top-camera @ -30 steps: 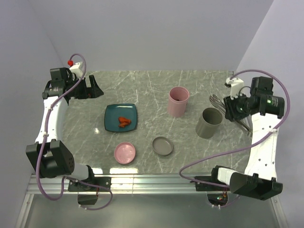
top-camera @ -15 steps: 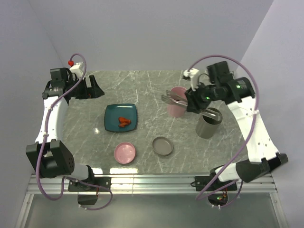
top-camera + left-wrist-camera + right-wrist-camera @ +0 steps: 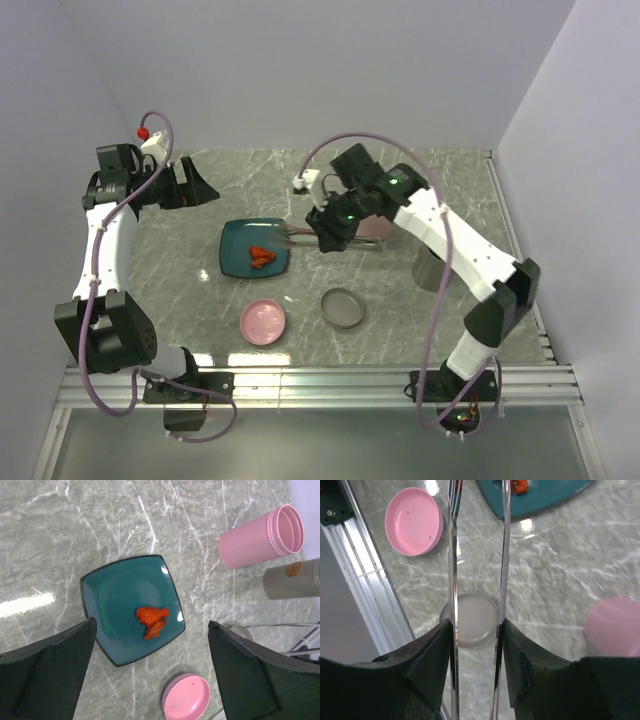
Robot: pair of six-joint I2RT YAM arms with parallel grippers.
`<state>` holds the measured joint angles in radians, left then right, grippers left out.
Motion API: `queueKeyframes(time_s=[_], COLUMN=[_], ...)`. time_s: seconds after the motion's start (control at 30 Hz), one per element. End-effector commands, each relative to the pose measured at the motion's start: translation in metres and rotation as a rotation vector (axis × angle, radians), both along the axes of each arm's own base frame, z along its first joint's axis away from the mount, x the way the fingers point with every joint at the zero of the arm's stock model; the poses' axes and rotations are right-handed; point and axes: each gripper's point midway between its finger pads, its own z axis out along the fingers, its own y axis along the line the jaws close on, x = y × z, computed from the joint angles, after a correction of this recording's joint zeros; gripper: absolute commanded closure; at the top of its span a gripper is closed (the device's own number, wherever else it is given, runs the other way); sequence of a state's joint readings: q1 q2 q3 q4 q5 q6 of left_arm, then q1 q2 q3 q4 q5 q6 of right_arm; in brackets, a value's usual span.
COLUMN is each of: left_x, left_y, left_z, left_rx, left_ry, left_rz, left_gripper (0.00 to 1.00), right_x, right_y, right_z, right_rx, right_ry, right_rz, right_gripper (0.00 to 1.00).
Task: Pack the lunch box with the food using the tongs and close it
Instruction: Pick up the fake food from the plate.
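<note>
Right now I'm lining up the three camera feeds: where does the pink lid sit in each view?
Top view: pink lid front left of centre, just nearer than the teal plate.
Left wrist: lid at bottom edge, below the plate.
Right wrist: lid upper left, left of the tongs.
Shared landmark: the teal plate.

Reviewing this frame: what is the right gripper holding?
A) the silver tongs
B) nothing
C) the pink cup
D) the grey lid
A: in the right wrist view, the right gripper has its jaws closed on both slim arms of the tongs, whose tips point toward the teal plate.
</note>
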<state>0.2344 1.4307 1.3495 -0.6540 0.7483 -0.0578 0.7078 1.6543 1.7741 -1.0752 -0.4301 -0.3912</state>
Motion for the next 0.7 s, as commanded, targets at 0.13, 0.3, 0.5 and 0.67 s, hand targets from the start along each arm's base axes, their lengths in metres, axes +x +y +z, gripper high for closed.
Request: queueKeyframes(time_s=[0.13, 0.3, 0.5, 0.67], left_x=[0.002, 0.000, -0.001, 0.000], left_y=[-0.002, -0.004, -0.002, -0.001], left_z=[0.010, 0.008, 0.007, 0.008], left_rx=[-0.057, -0.068, -0.070, -0.073], left_ry=[-0.035, -0.037, -0.034, -0.037], left_rz=[-0.028, -0.034, -0.033, -0.031], left_gripper=[0.01, 0.01, 0.01, 0.01], right_x=[0.032, 0.043, 0.047, 0.040], right_y=[0.057, 0.081, 0.099, 0.105], right_z=[-0.024, -0.033, -0.049, -0.069], right_rx=[-0.003, -0.012, -0.031, -0.083], right_ry=[-0.005, -0.023, 0.010, 0.024], right_rz=[-0.020, -0.037, -0.049, -0.041], right_gripper=[0.47, 0.46, 0.46, 0.46])
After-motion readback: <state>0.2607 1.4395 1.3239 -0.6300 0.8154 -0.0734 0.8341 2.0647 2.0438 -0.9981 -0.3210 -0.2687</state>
